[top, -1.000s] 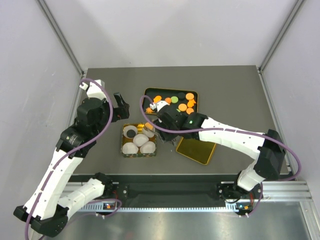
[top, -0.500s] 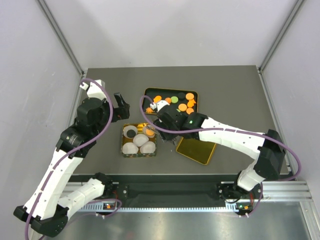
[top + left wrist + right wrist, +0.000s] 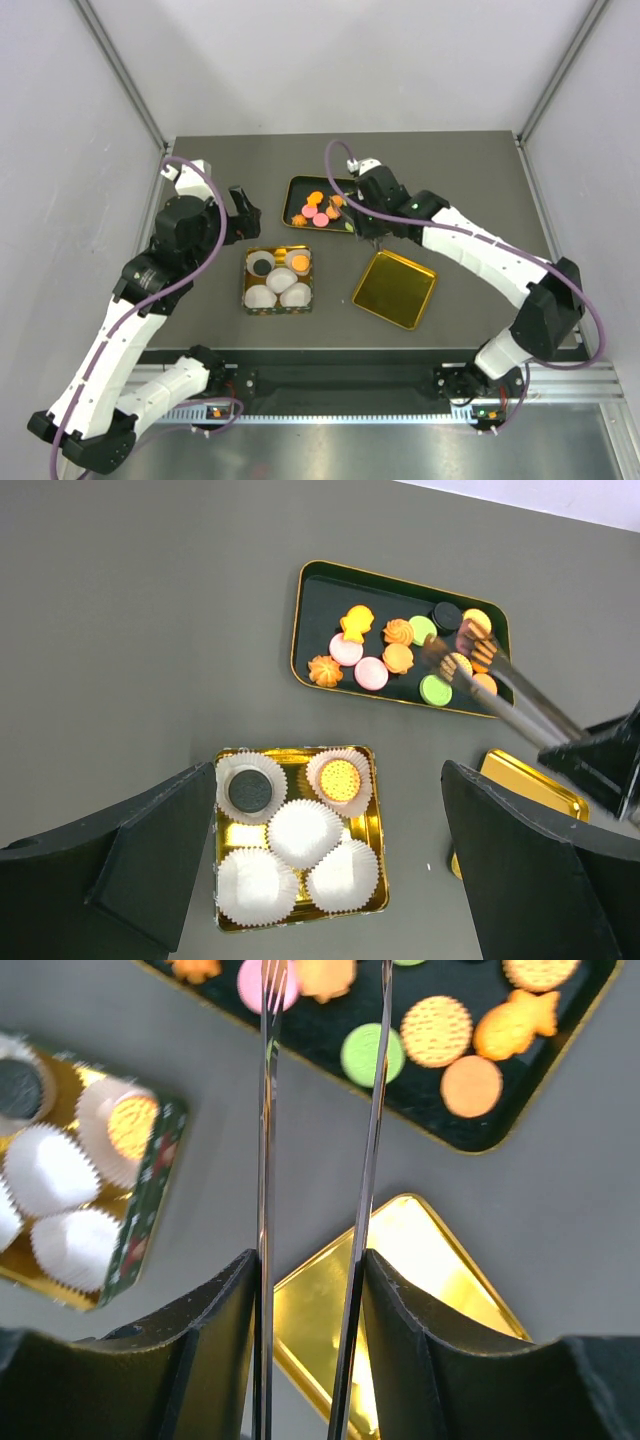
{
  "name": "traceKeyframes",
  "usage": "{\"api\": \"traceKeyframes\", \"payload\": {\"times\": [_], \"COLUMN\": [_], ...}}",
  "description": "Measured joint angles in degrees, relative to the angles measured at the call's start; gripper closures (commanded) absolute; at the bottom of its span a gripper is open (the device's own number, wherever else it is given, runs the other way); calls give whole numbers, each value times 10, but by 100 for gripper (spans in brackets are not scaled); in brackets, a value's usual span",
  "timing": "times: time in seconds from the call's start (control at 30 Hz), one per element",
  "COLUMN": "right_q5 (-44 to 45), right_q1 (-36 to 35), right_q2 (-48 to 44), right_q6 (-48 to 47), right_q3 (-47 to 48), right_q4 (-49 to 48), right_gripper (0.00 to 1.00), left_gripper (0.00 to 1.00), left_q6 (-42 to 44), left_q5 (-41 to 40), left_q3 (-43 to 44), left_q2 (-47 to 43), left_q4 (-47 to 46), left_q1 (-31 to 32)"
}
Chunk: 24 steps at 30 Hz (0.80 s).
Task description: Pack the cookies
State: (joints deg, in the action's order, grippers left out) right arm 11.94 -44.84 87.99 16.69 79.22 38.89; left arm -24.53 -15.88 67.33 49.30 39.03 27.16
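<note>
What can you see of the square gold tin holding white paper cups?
The square gold tin looks shiny and metallic, with dark green patterned sides. It lies flat on the grey table, apart from the black tray. Five white fluted paper cups fill it: one holds a dark cookie, one an orange cookie, three are empty. Nothing else touches it.

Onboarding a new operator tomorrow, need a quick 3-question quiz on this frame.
1. True or false: the left claw is shut.
2. How many paper cups in the gold box hold a cookie? A one, B two, C five.
3. Fill in: the right claw grips ___, tips over the black tray.
Key: 1 false, it is open; 2 B; 3 tongs.
</note>
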Motion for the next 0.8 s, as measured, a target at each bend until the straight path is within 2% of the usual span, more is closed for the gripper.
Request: {"api": "traceKeyframes", "payload": {"times": [0.37,0.8], "right_q5": [-43,-45], "right_q1": [28,28], "right_q2": [92,120], "right_q6": [-5,-5], "right_q3": [35,41], "right_q4": [-25,-29], "right_gripper": [55,55], "left_gripper": [1,1], "left_q6": [-2,-2], "left_q5": [0,0], "left_q3": [-1,-1], "left_q2": [0,-1], "left_q4": [0,0], "left_q1": [0,0]}}
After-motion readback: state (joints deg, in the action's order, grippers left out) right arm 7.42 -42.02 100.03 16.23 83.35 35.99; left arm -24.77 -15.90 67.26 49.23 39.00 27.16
